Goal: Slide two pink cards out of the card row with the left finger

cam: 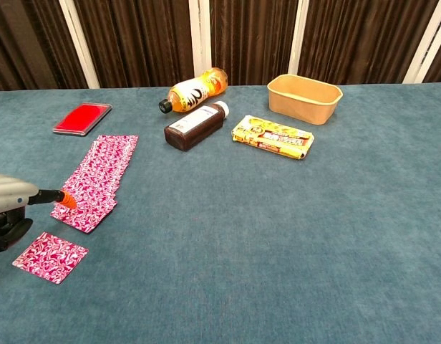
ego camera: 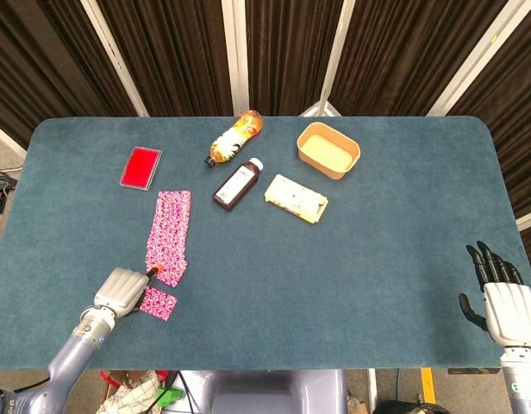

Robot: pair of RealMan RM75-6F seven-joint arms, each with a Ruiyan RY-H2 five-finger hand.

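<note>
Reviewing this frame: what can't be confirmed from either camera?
- Whether the left robot hand's orange fingertip touches the card row: both views too coarse.
- How many cards the row holds: overlapped, too small.
- The right robot hand: outside chest view.
- Orange bottle label: too small.

Card row [ego camera: 168,236], single card [ego camera: 158,303]: pink-white swirl pattern. Fingertip [cam: 66,200] orange. Table [ego camera: 377,259] teal. Case [ego camera: 140,166] red. Bowl [ego camera: 328,149] tan. Bottle [ego camera: 237,185] dark brown, white cap.
</note>
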